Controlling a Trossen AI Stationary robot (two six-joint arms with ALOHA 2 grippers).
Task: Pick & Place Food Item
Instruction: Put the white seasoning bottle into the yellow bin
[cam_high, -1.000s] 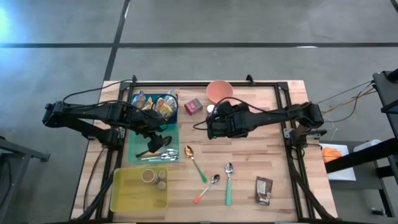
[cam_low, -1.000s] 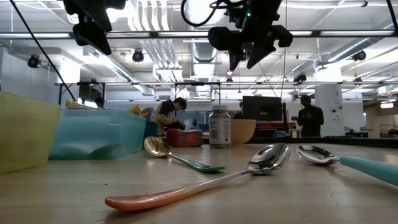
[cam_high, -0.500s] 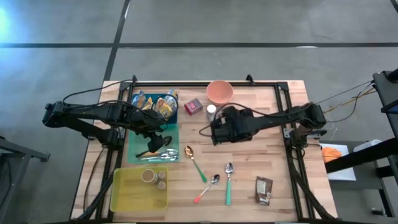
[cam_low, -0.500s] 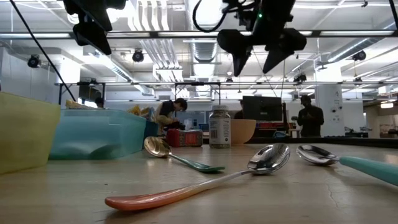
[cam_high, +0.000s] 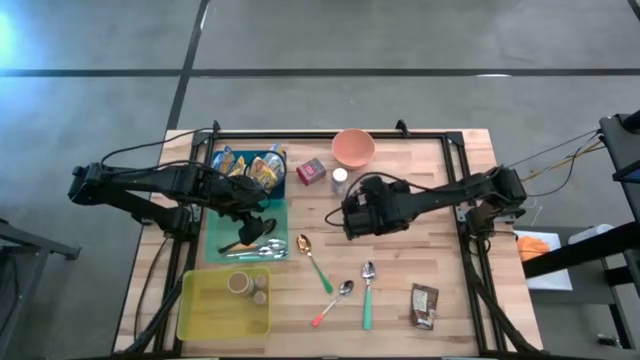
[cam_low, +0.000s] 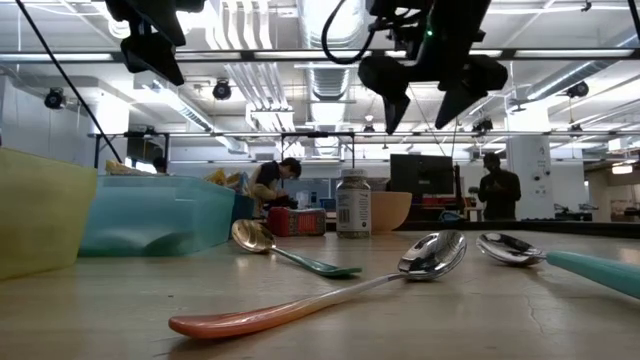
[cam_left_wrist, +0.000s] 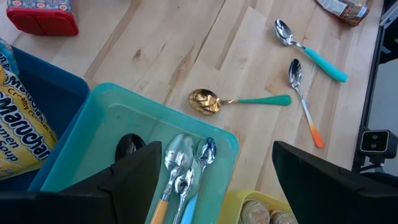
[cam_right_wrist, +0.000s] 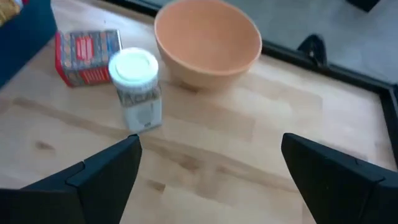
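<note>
Hanging above the middle of the wooden table (cam_high: 440, 240), the right gripper (cam_low: 425, 95) has its two dark fingers spread wide with nothing between them. Just beyond it stands a small clear jar with a white lid (cam_right_wrist: 135, 87), upright on the wood and free of any grip. A red rectangular packet (cam_right_wrist: 86, 48) lies beside the jar, and a round orange bowl (cam_right_wrist: 208, 38) sits near both, closer to the table's far edge.

Nearer the front edge lie three spoons: a gold spoon with a green handle (cam_high: 312, 257), a metal spoon with an orange handle (cam_high: 335, 300) and a metal spoon with a teal handle (cam_high: 367, 292). A brown snack packet (cam_high: 423, 305) rests at the front right.

Over the translucent teal bin (cam_left_wrist: 93, 130) holding cutlery, the left gripper (cam_high: 255, 225) waits with its fingers apart and empty. Next to that bin a blue bin (cam_high: 250, 172) holds yellow noodle packets, and a yellow bin (cam_high: 222, 305) with small round tins sits at the front left.

Across the room beyond the table, two people (cam_low: 497, 190) can be seen.
</note>
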